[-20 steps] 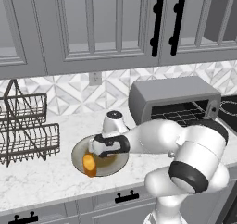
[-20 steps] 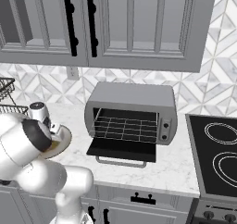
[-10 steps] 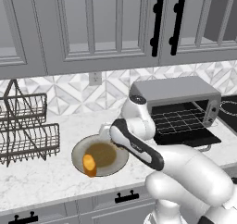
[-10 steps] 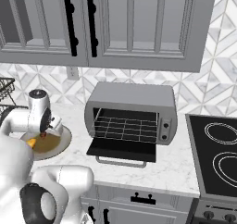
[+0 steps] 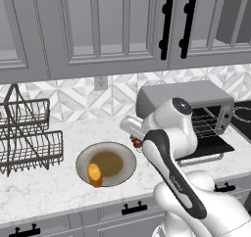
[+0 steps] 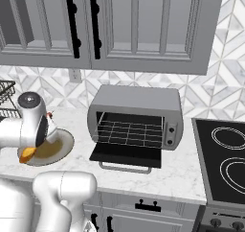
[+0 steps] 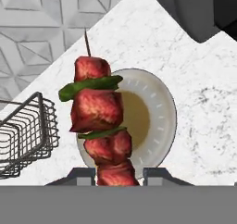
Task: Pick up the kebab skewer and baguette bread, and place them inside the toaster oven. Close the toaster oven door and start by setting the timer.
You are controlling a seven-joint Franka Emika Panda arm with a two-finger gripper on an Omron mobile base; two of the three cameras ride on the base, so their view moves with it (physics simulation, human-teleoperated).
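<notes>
Hand view: the gripper (image 7: 115, 172) has closed on the kebab skewer (image 7: 99, 121), holding it above the plate (image 7: 162, 112). The baguette bread (image 5: 94, 174) lies on the plate. Next, the skewer must travel right into the open toaster oven (image 6: 134, 118).

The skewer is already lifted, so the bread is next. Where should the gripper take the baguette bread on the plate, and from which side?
Grip the baguette bread across its short middle, coming straight down. It lies low at the near rim of the plate, so a sideways approach would likely hit the rim.
</notes>
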